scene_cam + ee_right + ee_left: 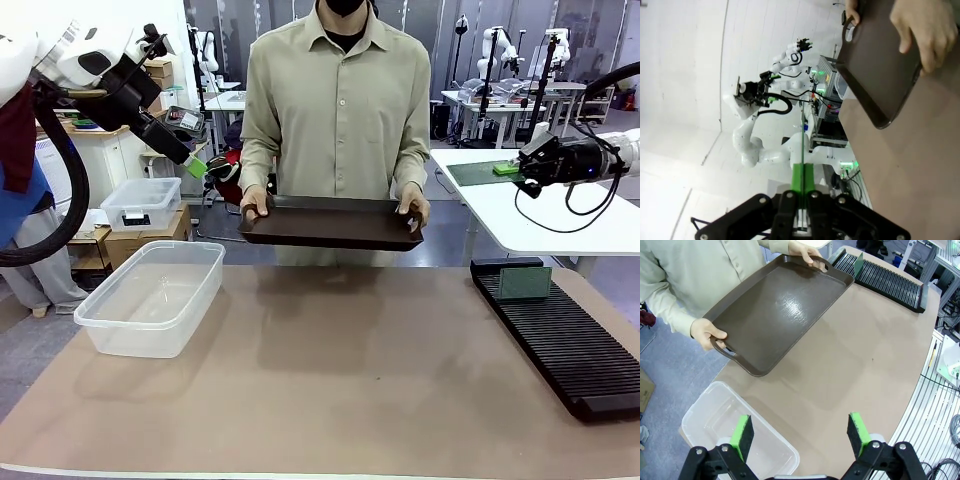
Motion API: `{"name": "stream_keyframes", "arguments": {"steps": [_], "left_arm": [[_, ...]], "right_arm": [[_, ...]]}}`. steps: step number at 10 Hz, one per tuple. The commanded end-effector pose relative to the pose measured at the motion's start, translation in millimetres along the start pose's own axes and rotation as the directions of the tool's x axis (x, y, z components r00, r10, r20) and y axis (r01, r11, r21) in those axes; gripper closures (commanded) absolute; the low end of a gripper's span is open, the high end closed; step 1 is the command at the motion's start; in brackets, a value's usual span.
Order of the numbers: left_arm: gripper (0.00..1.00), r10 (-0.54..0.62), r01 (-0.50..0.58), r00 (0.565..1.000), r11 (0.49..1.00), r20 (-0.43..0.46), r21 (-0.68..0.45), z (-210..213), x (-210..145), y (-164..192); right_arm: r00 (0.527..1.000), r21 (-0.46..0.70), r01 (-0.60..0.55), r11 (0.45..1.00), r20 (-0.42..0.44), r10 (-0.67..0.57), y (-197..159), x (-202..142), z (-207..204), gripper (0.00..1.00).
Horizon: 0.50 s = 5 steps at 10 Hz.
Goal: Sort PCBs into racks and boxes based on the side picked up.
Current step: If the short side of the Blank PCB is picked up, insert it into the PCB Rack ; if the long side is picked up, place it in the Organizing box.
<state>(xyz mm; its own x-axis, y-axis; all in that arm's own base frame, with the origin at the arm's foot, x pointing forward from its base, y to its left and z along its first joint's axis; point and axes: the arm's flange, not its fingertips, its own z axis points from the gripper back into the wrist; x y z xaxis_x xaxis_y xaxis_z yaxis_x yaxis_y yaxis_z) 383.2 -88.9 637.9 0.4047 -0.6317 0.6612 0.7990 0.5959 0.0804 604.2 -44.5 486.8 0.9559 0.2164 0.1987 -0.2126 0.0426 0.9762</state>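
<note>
Jaws: left gripper spread wide, empty; right gripper clenched on a PCB | rack at table's right edge carries one PCB | tub near left edge looks empty | person's tray bare | nearly done.

Tan work table occupying the lower half of the frame, its near edge running along the bottom. White side table sitting at middle right. Further white benches standing at upper right before grey panelled walls. White cabinet standing at upper left; cardboard cartons resting below it on grey floor. Even overhead light reflecting softly off the tabletop.
</note>
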Motion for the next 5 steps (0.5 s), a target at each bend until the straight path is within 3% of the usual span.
{"name": "stream_keyframes", "arguments": {"steps": [1, 4, 5], "left_arm": [[0.0, 0.003, -0.003, 1.0, 1.0, -0.001, -0.011, -1.0, -1.9, 0.5], [0.0, 0.003, -0.003, 1.0, 1.0, -0.001, -0.011, -1.0, -1.9, 0.5], [0.0, 0.003, -0.003, 1.0, 1.0, -0.001, -0.011, -1.0, -1.9, 0.5]], "right_arm": [[0.983, -0.023, -0.169, 0.985, -0.075, 0.166, 20.4, -23.6, 15.8, 0.98], [0.914, -0.143, -0.395, 0.907, -0.157, 0.373, 40.0, -57.0, 44.3, 0.98], [0.874, -0.206, -0.481, 0.852, -0.186, 0.448, 43.7, -69.7, 53.3, 0.98]]}}
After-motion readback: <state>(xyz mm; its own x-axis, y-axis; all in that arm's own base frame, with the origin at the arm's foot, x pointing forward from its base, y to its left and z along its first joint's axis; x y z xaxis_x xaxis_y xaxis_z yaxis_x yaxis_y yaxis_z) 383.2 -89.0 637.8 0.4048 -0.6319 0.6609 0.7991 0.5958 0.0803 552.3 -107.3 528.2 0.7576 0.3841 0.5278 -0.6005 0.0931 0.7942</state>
